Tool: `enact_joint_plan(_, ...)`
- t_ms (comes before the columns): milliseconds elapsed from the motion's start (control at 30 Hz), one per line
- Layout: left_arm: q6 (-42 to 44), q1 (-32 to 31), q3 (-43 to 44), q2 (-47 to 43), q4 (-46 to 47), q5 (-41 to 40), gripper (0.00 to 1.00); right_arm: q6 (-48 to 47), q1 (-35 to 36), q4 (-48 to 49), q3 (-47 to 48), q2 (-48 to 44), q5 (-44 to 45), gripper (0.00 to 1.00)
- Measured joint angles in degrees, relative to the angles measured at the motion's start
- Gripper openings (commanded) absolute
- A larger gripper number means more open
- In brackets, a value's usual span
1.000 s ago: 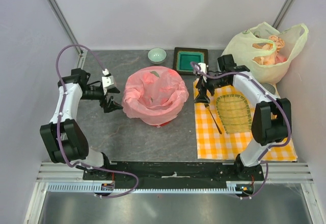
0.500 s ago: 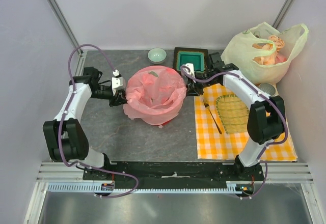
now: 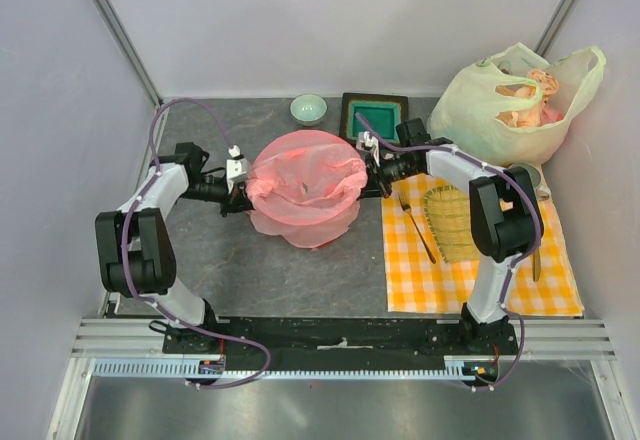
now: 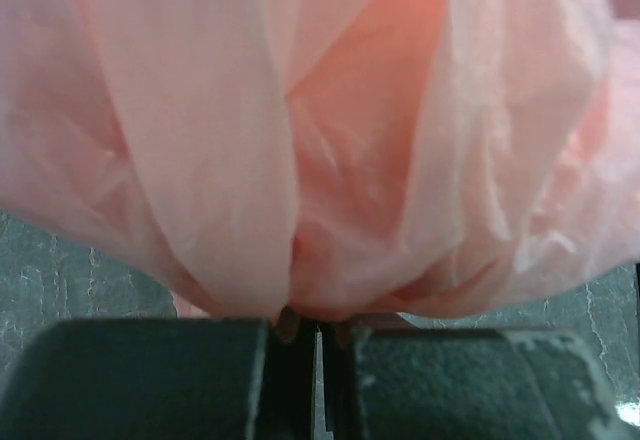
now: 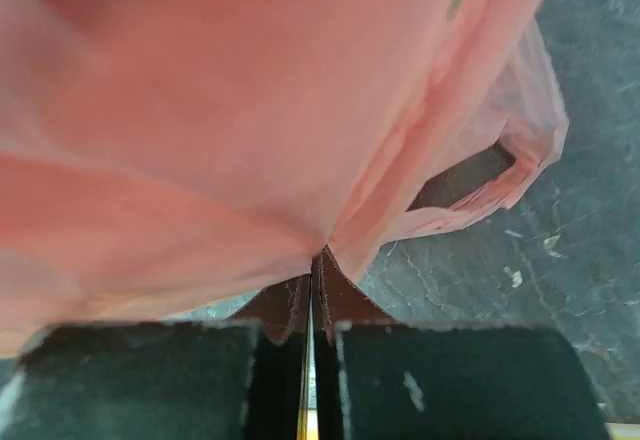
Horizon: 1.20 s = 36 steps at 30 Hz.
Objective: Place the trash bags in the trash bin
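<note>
A: Where does the trash bag [image 3: 305, 182] lie from the 2 grippers?

B: Between them. The left gripper [image 3: 240, 193] meets its left edge and the right gripper [image 3: 373, 172] its right edge, so neither arm is nearer than the other; each already has the film in hand.

A: Are they really gripping it?

B: Yes, in both wrist views. The left gripper [image 4: 315, 328] has its 2 fingers pressed together with pink folds gathered between the tips. The right gripper [image 5: 310, 295] is likewise pinched tight on a pleat, with 1 loop handle [image 5: 480, 185] hanging free beside it over the grey tabletop [image 5: 560, 260].

A: And the trash bin [image 3: 300, 136]?

B: It is directly under the bag. Only its round red outline shows through the film, and the bag's skirt drapes down over its near side.

A: Which way does the bag run?

B: Its long axis is left to right, along the line between the 2 pinch points. The film spans the bin's mouth like a drumhead, sagging slightly in the middle.

A: So what does the coming move turn on?

B: Probably on that line staying centred over the rim, so the bag goes down into the bin and does not slide off to 1 side.
</note>
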Motion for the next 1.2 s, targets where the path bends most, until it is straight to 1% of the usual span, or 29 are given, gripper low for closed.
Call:
enact_joint_plan(267,0.0,0.0,-2.5,0.5,3.9,0.0,0.02,5.4,-1.2,1.5,-1.7,1.4,-1.4,0.0)
enact_joint_plan(300,0.0,0.0,-2.9,0.4,4.3,0.0,0.06,5.8,-1.3,1.8,-2.0,1.4,-1.4,0.0)
enact_joint_plan(333,0.0,0.1,-3.2,0.2,4.7,0.0,0.35,5.9,-1.3,1.9,-2.2,1.4,-1.4,0.03)
enact_joint_plan(367,0.0,0.3,-3.4,-0.1,4.8,-0.1,0.48,5.9,-1.4,1.9,-2.3,1.3,-1.4,0.32)
enact_joint_plan(400,0.2,0.5,-3.5,-0.6,4.6,-0.8,0.55,5.7,-1.4,1.5,-2.3,1.2,-1.3,0.46)
enact_joint_plan(433,0.0,0.9,-3.7,-1.0,3.5,-2.7,0.69,5.5,-1.4,0.4,-2.3,1.0,-0.6,0.56)
enact_joint_plan(467,-0.3,1.3,-3.7,-1.3,2.5,-3.4,0.74,5.2,-1.5,-1.0,-2.4,0.9,0.5,0.75)
enact_joint_plan(500,-0.4,2.1,-3.7,-1.5,1.2,-4.2,0.79,4.3,-1.8,-2.6,-2.4,0.9,1.4,0.8)
enact_joint_plan(567,-0.4,3.7,-2.9,-2.3,-2.1,-4.9,0.8,3.0,-2.7,-5.6,-2.3,0.6,2.9,0.86)
enact_joint_plan(700,-0.5,5.5,2.4,-5.9,-8.0,-7.2,0.8,1.2,-5.5,-10.0,-2.1,-3.2,4.8,0.92)
enact_joint_plan(833,-3.6,6.8,10.3,-9.9,-9.6,-8.5,0.8,1.2,-7.5,-13.3,1.2,-9.0,7.0,0.91)
enact_joint_plan(933,-8.2,7.4,15.8,-10.8,-8.0,-9.2,0.79,3.8,-7.3,-13.2,2.3,-14.1,7.9,0.88)
enact_joint_plan(1000,-10.9,7.3,16.9,-10.9,-5.5,-9.2,0.78,7.8,-6.0,-12.1,1.5,-18.0,8.3,0.86)
enact_joint_plan(1100,-11.8,6.5,16.2,-9.4,-3.3,-9.2,0.75,14.0,-1.7,-7.0,-5.0,-24.7,9.8,0.8)
enact_joint_plan(1133,-11.8,6.2,15.6,-8.8,-2.7,-9.2,0.75,15.5,-0.3,-5.6,-7.1,-26.1,10.3,0.74)
enact_joint_plan(1200,-11.5,5.1,13.1,-7.4,-1.6,-9.1,0.75,18.5,3.2,-2.7,-11.2,-27.8,11.3,0.7)
